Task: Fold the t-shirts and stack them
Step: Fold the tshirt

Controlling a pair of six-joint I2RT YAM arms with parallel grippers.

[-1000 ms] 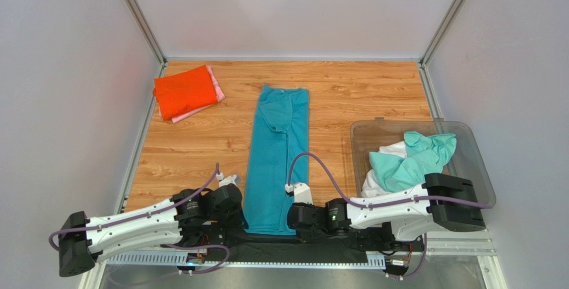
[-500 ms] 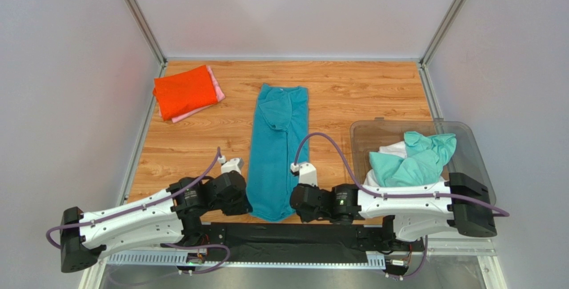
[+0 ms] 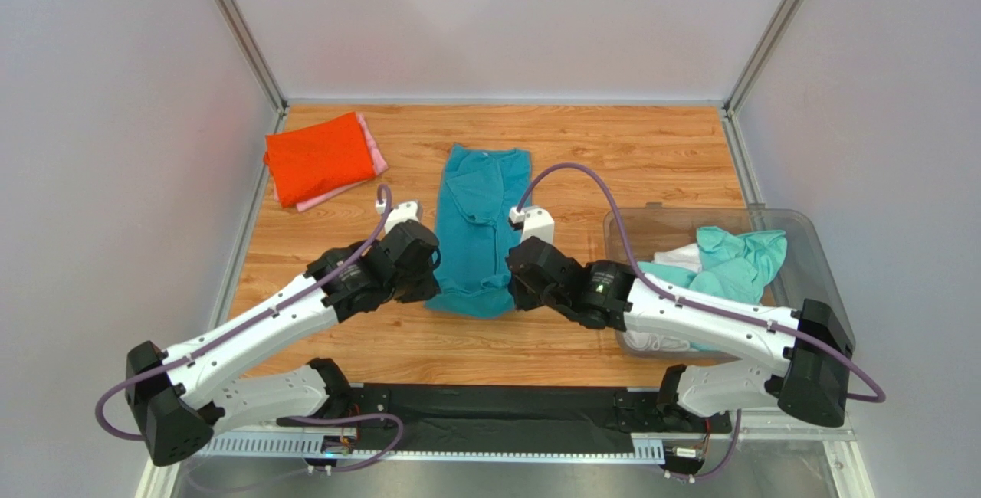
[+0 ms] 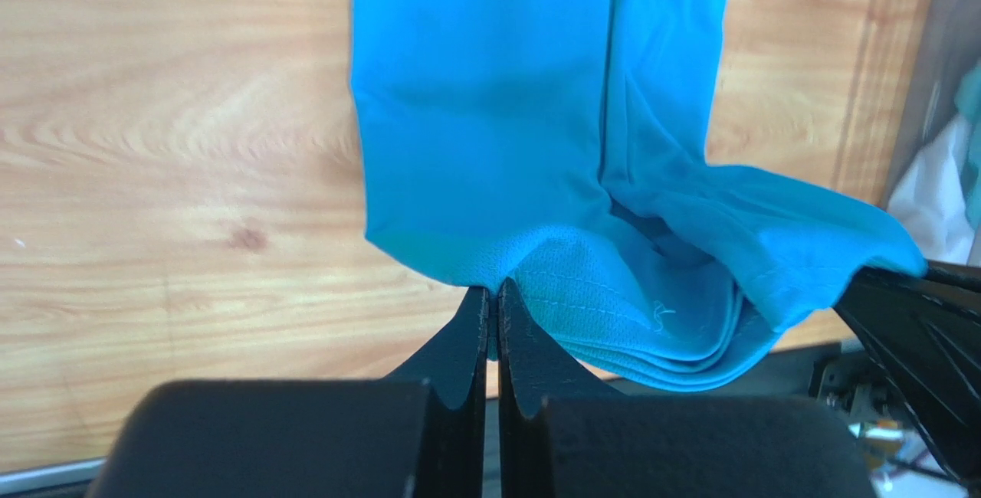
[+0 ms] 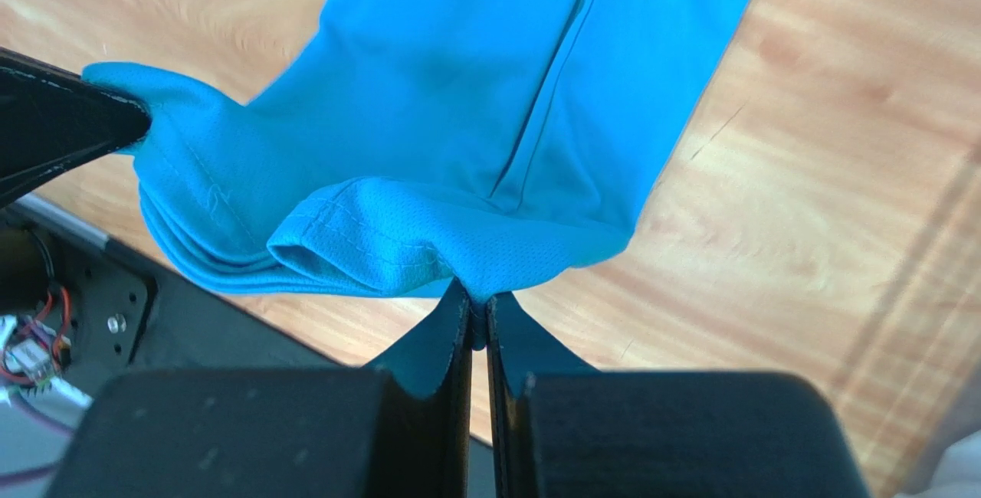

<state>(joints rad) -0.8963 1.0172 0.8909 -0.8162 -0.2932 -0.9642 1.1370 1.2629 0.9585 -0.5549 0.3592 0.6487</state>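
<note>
Left tool [image 4: 493,305] is clamped tight on the near left hem corner of the teal t-shirt [image 4: 507,119], and right tool [image 5: 478,314] pinches the right corner. The hem sags between them, held off the surface [image 4: 173,119], and the rest lies flat beyond.

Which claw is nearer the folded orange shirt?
Left. The left claw grips the teal shirt right of the orange shirt, nearer the robot; the right claw is farther right.

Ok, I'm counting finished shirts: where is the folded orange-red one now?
Top view: the folded orange-red cloth t-shirt lies in the far left corner of the wooden table, on a pink folded shirt, left of the long teal t-shirt.
</note>
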